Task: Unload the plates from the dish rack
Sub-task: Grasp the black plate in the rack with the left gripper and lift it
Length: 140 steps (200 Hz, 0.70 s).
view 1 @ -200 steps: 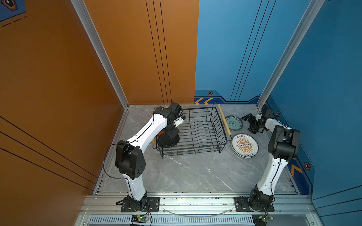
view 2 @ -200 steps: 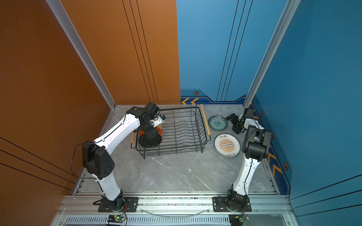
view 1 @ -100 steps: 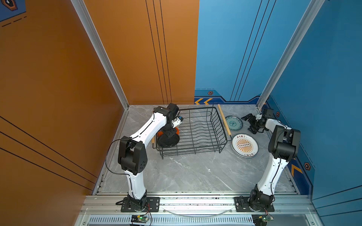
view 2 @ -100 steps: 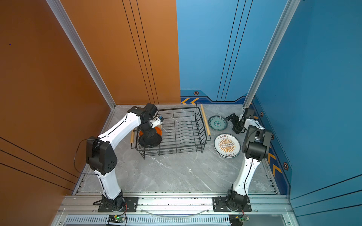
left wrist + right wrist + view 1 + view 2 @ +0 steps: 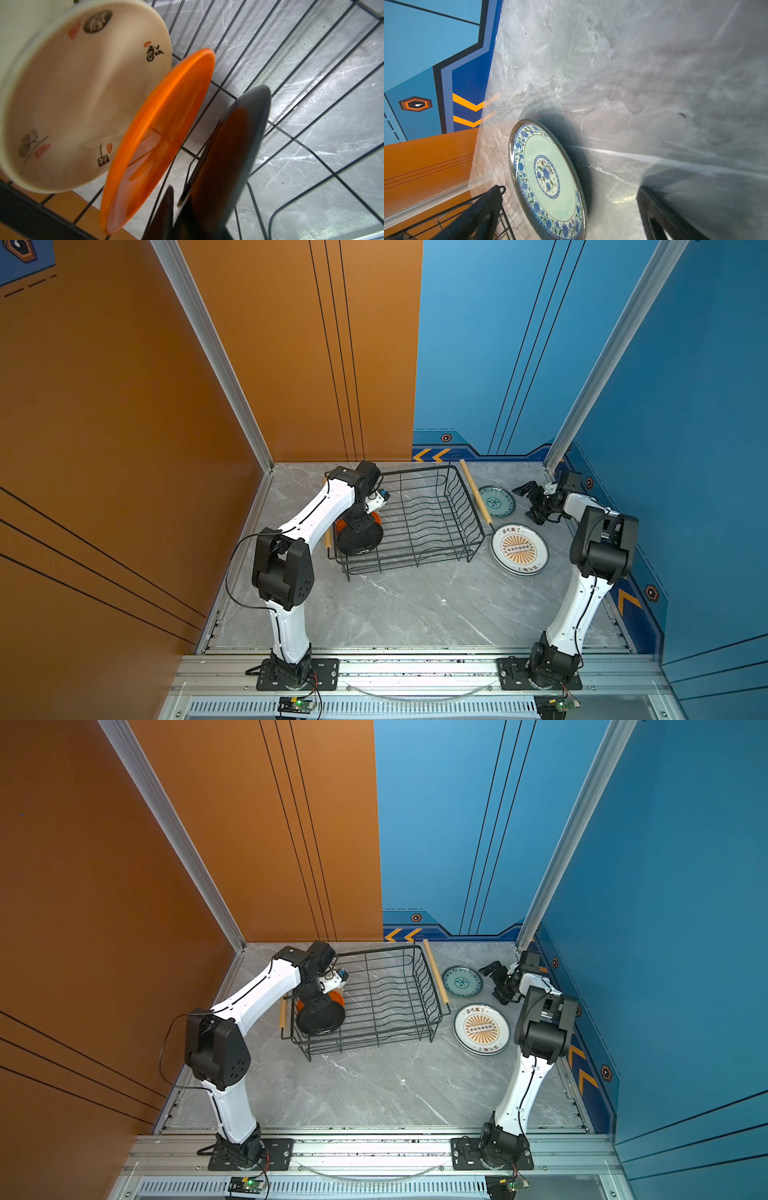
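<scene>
Nr R edge of surface (image 5: 415, 605), sunburst plate (image 5: 518, 549) lies flat, just outside dish rack (image 5: 415, 560). Rack sits toward far edge. At its L end black plate (image 5: 228, 155), orange plate (image 5: 166, 124) & cream plate (image 5: 72, 93) stand on edge. L gripper (image 5: 359, 524) straddles black plate's rim; can't tell if clamped. Farther back, blue-flower plate (image 5: 496, 501) lies flat nr far R corner, R gripper (image 5: 524, 504) beside it, jaws wide, empty.

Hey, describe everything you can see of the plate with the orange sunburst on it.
The sunburst plate is round, glossy, ceramic-looking: white, dark rim, orange rays around a central band, characters above and below. It lies flat, face up, on top of another plate, just right of the dish rack, nearer the table's front edge than the floral plate. Nothing rests on it.
</scene>
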Motion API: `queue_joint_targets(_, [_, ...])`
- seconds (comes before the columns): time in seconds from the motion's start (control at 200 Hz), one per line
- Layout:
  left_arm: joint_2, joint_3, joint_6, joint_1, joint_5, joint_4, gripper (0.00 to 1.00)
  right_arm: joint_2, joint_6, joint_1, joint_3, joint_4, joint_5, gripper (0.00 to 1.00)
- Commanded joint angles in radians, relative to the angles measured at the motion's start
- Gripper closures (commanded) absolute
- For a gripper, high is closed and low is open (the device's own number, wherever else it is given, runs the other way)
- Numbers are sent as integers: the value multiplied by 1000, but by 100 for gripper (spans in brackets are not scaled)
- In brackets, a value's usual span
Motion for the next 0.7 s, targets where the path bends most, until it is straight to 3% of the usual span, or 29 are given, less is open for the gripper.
queue_joint_targets(0.0, [27,-13,-38,-3,14,-59,81,7,12,-9,-21,5,-15,0])
queue_joint_targets(0.325, [23,-6,-36,-3,17,-67,89,12,22,-11,-24,19,-30,0])
queue_joint_targets(0.461, [17,0,-38,-7,-2,-74,98,12,24,-11,-26,18,-24,0])
queue_joint_targets(0.696, [-22,4,-39,-20,-18,-74,100,9,22,-11,-28,15,-15,0])
